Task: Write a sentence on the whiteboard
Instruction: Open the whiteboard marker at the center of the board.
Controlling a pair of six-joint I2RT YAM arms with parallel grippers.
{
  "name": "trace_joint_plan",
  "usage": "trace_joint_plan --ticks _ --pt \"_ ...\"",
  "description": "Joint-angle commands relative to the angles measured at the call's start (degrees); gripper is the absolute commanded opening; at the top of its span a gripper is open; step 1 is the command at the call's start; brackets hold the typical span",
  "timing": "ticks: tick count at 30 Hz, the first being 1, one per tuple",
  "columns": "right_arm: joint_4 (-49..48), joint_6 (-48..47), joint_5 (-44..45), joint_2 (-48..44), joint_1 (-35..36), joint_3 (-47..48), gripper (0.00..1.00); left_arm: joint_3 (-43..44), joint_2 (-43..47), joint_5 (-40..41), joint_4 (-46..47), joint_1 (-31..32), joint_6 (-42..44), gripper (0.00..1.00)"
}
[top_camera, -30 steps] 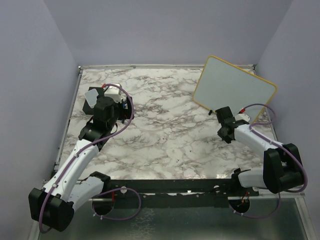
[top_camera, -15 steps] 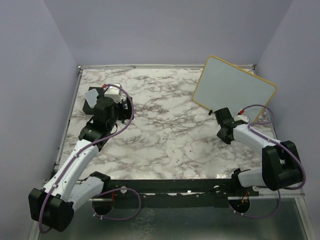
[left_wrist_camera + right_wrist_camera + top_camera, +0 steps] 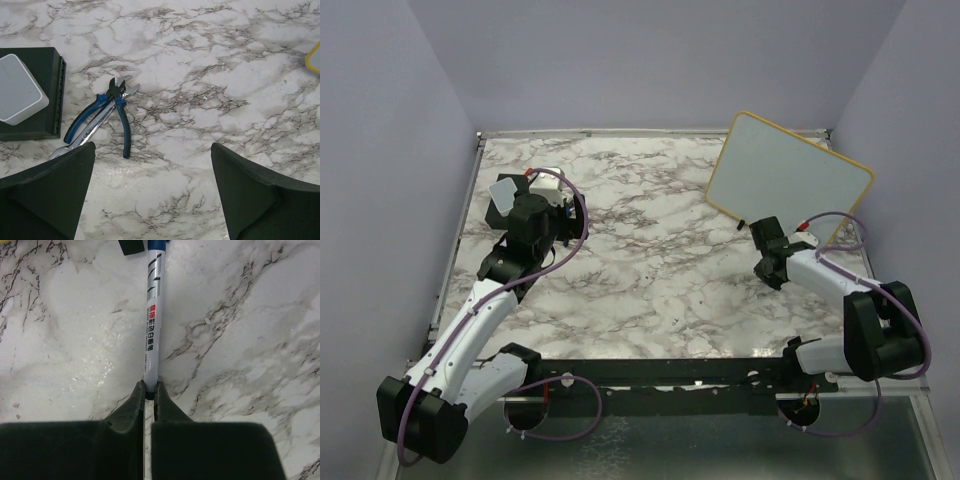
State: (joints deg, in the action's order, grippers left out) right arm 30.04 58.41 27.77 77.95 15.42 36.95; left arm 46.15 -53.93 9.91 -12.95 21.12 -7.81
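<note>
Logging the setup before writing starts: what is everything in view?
White rectangular whiteboard with thin yellow frame: one, white, standing at the table's far right, no writing visible.
White marker pen with a blue end: one, white and blue, gripped by the right claw.
Blue-handled metal pliers: one, blue and black, on the table before the left claw.
Black box with a small pale grey box on top: one, black and grey, left of the pliers.
Grey-veined marble table: one, white, under everything.
Left claw: one, black, open, empty.
Right claw: one, black, shut on the marker pen.
</note>
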Motion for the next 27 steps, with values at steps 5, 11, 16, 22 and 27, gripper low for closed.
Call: trace_joint_plan --ticks 5,11,16,22,27 --pt "2.6 3.6 -10.9 -4.5 0.3 -3.5 0.0 -0.8 1.9 1.1 -0.2 1.5 0.6 0.99" --pt "4.3 5.6 -21.0 -10.2 2.7 -5.0 0.0 -0.8 2.3 1.0 -0.2 2.4 0.6 0.99" --pt "10.4 7.0 -23.1 -13.4 10.5 -1.2 0.0 -0.7 2.5 0.0 -0.1 2.7 0.5 0.99" --pt "13.1 -0.5 -23.7 -10.4 24.4 9.0 0.0 -0.8 1.9 -3.7 1.5 2.8 -1.0 0.99" --pt "4.0 -14.9 -26.2 -7.7 30.7 12.3 0.0 1.8 -1.1 -11.3 2.9 2.8 -8.9 0.99"
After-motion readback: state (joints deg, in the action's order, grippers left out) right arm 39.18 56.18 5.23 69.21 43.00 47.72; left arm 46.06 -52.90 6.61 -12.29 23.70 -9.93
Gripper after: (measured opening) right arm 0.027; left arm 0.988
